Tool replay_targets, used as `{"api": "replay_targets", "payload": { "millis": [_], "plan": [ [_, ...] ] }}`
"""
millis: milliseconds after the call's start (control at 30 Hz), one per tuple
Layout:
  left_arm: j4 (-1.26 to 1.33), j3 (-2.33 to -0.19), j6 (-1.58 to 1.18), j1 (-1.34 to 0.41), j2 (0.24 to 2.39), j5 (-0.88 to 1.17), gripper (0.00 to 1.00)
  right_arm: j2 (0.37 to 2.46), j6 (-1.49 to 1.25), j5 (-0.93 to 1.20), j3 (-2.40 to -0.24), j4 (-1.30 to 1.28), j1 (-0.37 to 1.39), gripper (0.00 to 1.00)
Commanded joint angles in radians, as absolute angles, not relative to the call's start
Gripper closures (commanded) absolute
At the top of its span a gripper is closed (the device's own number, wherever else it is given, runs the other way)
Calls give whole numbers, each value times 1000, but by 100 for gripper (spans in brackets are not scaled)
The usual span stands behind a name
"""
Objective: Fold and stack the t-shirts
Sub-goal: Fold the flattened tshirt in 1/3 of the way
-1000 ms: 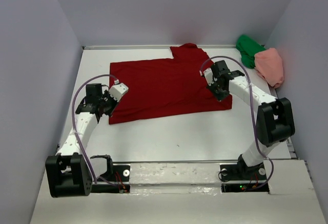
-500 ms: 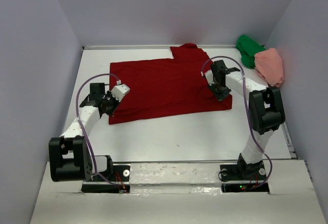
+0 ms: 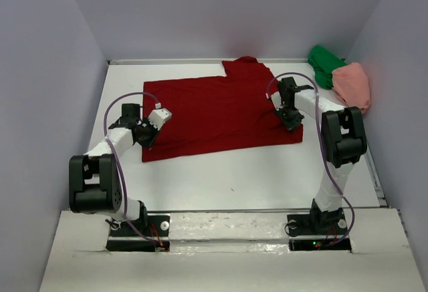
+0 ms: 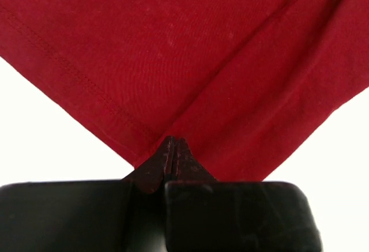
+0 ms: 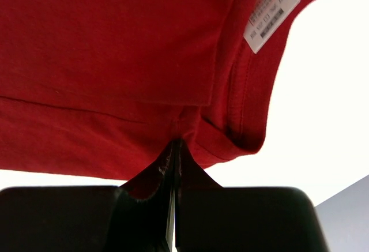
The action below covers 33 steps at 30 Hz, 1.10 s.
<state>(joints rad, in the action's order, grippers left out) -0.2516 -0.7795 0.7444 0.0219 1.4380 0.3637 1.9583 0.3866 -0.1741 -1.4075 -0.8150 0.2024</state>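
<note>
two edges of the dark red t-shirt (image 3: 221,113), laid flat between the grippers, are under shut fingers, not pinched: one under the left gripper (image 4: 173,149), one under the right gripper (image 5: 176,149); the green t-shirt (image 3: 324,65) and pink t-shirt (image 3: 353,85) are bunched beyond the latter.

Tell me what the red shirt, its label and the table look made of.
The red shirt: soft matte knit, likely cotton jersey; fine weave and stitched hem show. The label: thin white printed fabric or satin tape, can't tell which. The table: smooth white hard-looking surface, perhaps laminate or painted board.
</note>
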Motion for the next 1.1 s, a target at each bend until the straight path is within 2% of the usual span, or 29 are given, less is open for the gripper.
{"api": "replay_targets", "payload": {
  "millis": [0,533,1067],
  "plan": [
    [-259,-819,764,28,1466,374,100,1974,388,-193,-1456,-847,183,100],
    [-238,-772,770,26,1502,315,100,2049,397,-204,-1502,-902,173,100],
    [-248,-635,813,6,1404,287,100,1942,426,-239,-1347,-903,164,100]
  ]
}}
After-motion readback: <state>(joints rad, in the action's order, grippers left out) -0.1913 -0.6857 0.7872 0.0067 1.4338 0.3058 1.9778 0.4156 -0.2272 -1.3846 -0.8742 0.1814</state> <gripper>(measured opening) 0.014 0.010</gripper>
